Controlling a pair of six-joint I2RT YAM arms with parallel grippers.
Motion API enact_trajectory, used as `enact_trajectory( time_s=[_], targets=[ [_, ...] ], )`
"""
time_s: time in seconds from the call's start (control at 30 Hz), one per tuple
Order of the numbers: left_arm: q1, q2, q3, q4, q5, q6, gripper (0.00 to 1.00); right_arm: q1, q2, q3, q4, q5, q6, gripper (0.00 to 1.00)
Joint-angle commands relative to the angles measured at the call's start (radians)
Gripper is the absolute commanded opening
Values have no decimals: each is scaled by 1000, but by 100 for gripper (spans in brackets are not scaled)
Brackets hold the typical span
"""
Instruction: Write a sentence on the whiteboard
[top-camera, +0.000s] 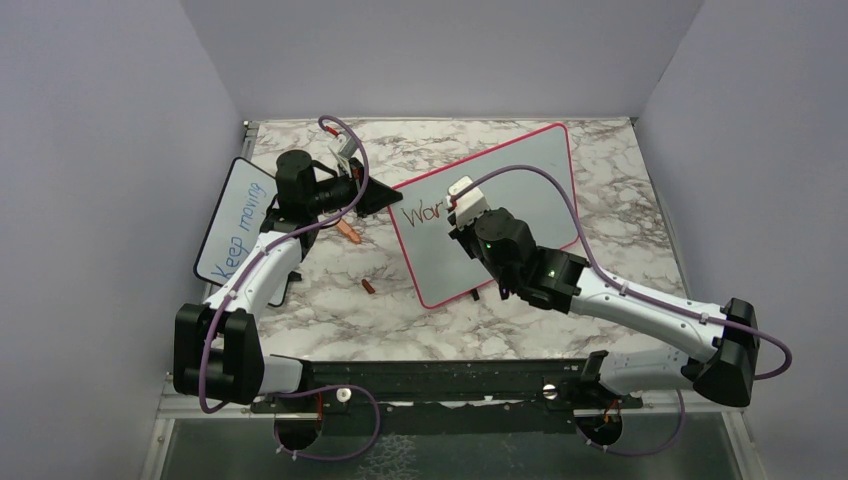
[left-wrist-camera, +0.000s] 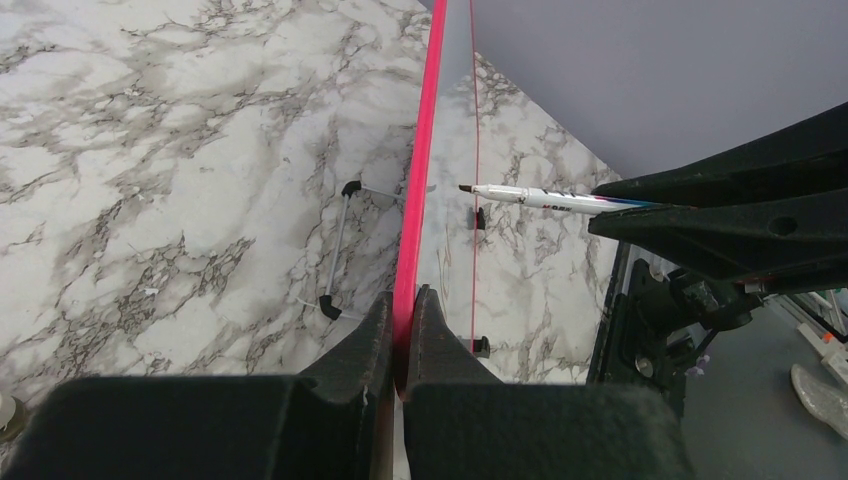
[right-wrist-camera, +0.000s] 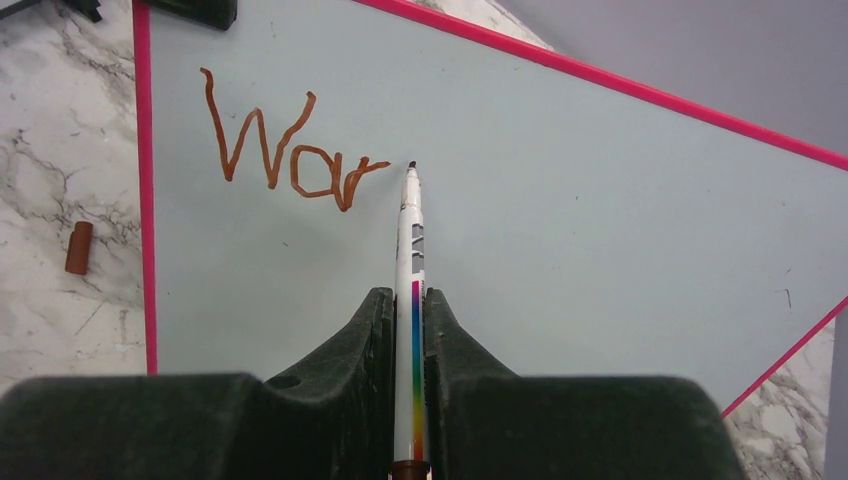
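The whiteboard (top-camera: 520, 145) with a pink-red frame stands tilted in the middle of the marble table. The sentence (top-camera: 420, 213) reads "War" in red-brown letters near its upper left corner, and shows clearly in the right wrist view (right-wrist-camera: 290, 145). My right gripper (top-camera: 458, 205) is shut on a white marker (right-wrist-camera: 410, 230) with a rainbow stripe. The marker tip sits just right of the "r", at or just off the board's surface. My left gripper (left-wrist-camera: 403, 310) is shut on the board's pink frame edge (left-wrist-camera: 425, 130) at the left corner. The marker also shows in the left wrist view (left-wrist-camera: 540, 198).
A smaller black-framed board (top-camera: 235, 220) with blue "Keep moving" lies at the left. A brown marker cap (top-camera: 369, 286) lies on the table left of the whiteboard, also seen in the right wrist view (right-wrist-camera: 78, 247). An orange item (top-camera: 348, 230) lies near the left gripper. Purple walls enclose the table.
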Motion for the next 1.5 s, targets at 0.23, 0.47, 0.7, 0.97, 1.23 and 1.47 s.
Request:
enact_trajectory(
  time_s=[0.23, 0.47, 0.7, 0.97, 1.23, 1.47],
  targets=[
    [-3, 13, 3, -38, -9, 82, 0, -2, -3, -6, -5, -20, 19, 0],
    [-3, 12, 3, -38, -8, 84, 0, -4, 15, -6, 12, -21, 11, 1],
    [-3, 13, 3, -38, -7, 84, 0, -4, 27, -5, 17, -25, 8, 0],
    [-3, 12, 4, -38, -6, 82, 0, -4, 27, -2, -42, -36, 31, 0],
    [-3, 12, 3, -38, -6, 82, 0, -4, 18, -10, -123, -74, 67, 0],
    [-3, 11, 3, -38, -6, 82, 0, -4, 10, -23, -132, -65, 81, 0]
  ],
)
